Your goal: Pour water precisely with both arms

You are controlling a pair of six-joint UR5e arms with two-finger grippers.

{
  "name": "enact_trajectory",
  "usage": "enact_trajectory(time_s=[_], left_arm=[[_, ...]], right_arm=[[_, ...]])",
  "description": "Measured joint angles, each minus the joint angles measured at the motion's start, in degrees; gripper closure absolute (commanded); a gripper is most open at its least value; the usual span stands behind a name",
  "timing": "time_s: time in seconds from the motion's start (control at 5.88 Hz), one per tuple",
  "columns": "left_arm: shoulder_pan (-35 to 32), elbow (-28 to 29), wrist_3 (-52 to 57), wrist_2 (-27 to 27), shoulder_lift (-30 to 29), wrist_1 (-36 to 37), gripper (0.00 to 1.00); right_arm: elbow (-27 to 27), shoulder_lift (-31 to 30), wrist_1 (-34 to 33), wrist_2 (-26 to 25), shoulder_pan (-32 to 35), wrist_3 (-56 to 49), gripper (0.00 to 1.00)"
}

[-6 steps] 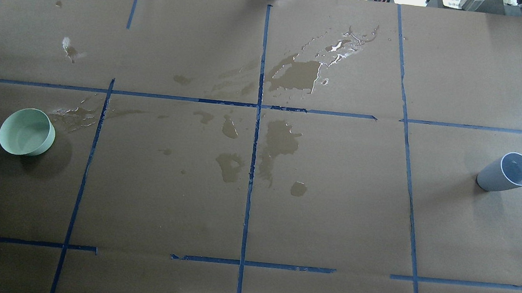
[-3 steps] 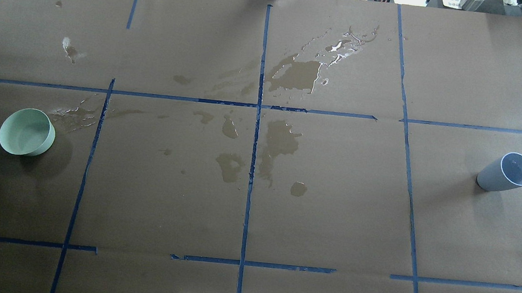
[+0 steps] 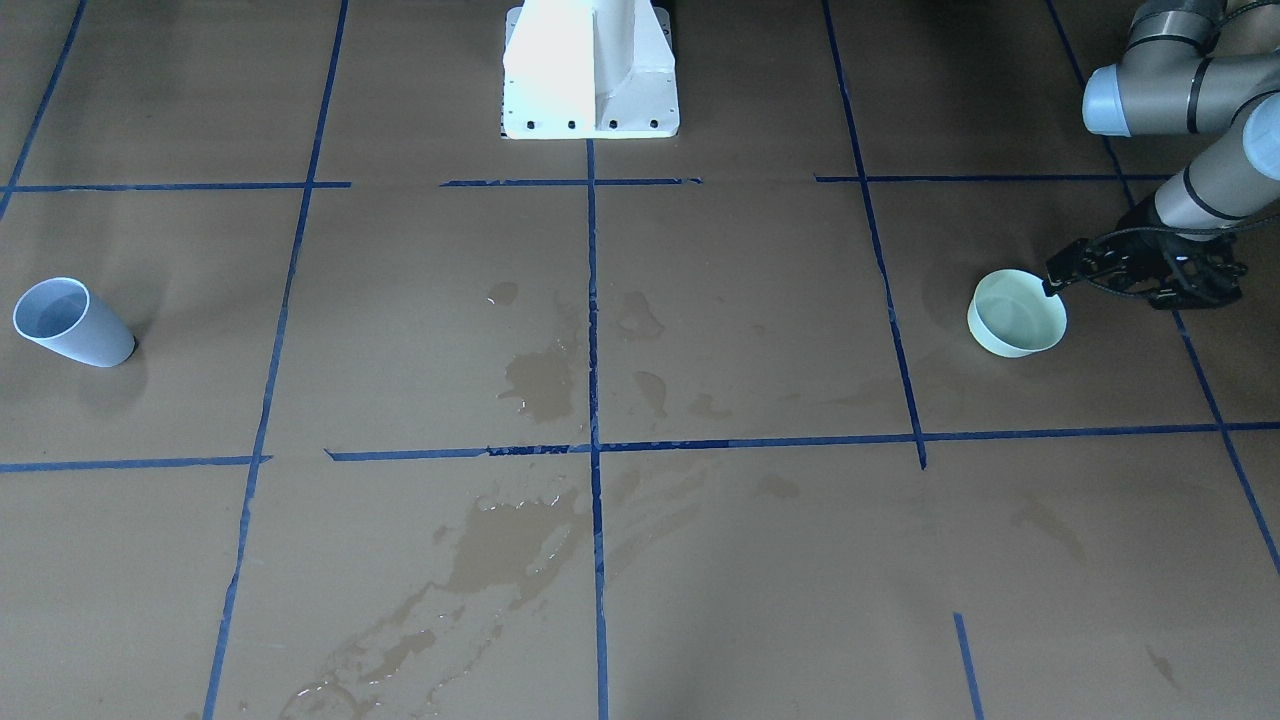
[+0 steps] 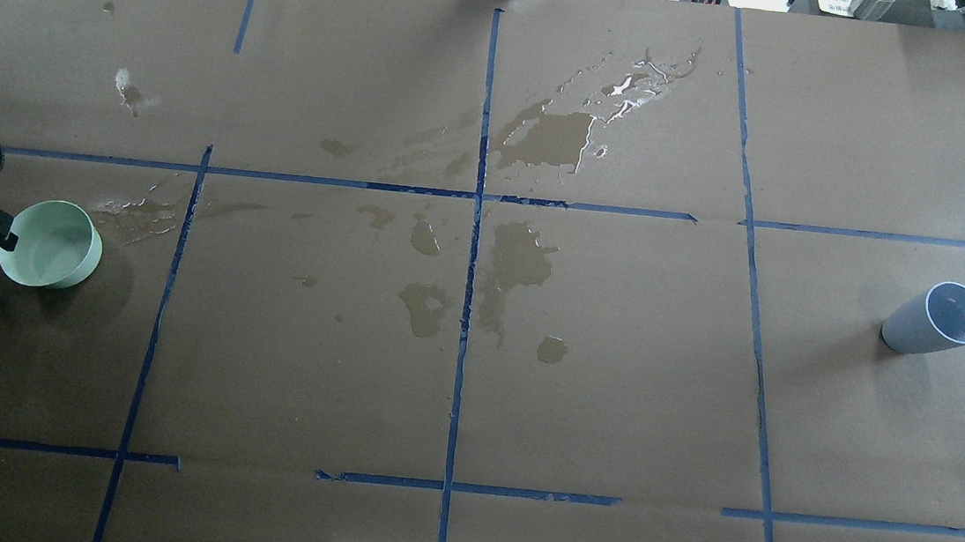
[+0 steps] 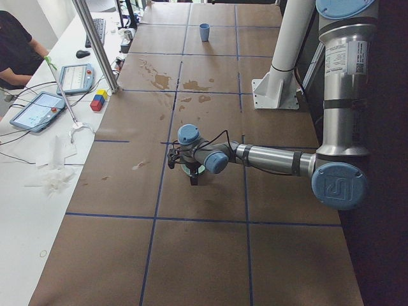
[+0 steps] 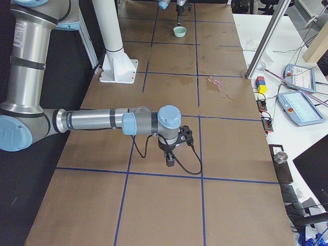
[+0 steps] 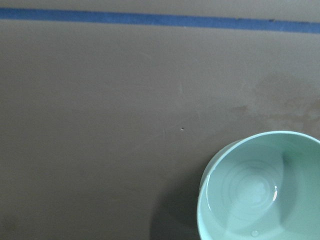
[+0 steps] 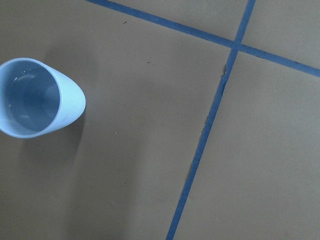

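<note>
A pale green bowl [image 4: 51,245] stands at the table's left, at the right in the front view [image 3: 1015,315]. The left wrist view shows a little clear water [image 7: 260,192] with a faint sheen in the bowl's bottom. My left gripper [image 3: 1145,285] is open, and one fingertip [image 4: 7,240] is at the bowl's left rim. A blue-grey cup [image 4: 938,319] stands at the far right, and the right wrist view looks into it [image 8: 30,97]. My right gripper [image 6: 171,154] shows only in the right side view, well short of the cup. I cannot tell whether it is open or shut.
Dark wet smears [image 4: 549,136] spread over the brown paper around the table's middle. Blue tape lines [image 4: 466,305] form a grid. The white pedestal [image 3: 590,70] stands at the near middle edge. Tablets [image 5: 38,108] and cables lie beyond the far edge.
My left gripper has come in from the overhead view's left edge and moved right up to the green bowl's rim. The bowl and the cup have not moved.
</note>
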Motion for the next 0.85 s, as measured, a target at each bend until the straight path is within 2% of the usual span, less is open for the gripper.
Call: enact_trajectory(time_s=[0.17,0.85], left_arm=[[0.33,1.68,-0.11,0.02,-1.48,-0.06,0.18],[1.99,4.34,-0.15,-0.04,-3.19,-0.12,1.0]], right_arm=[[-0.05,-0.01,0.0,0.04,0.0,0.0,0.0],[-0.07,-0.02,0.07,0.06,0.0,0.0,0.0]])
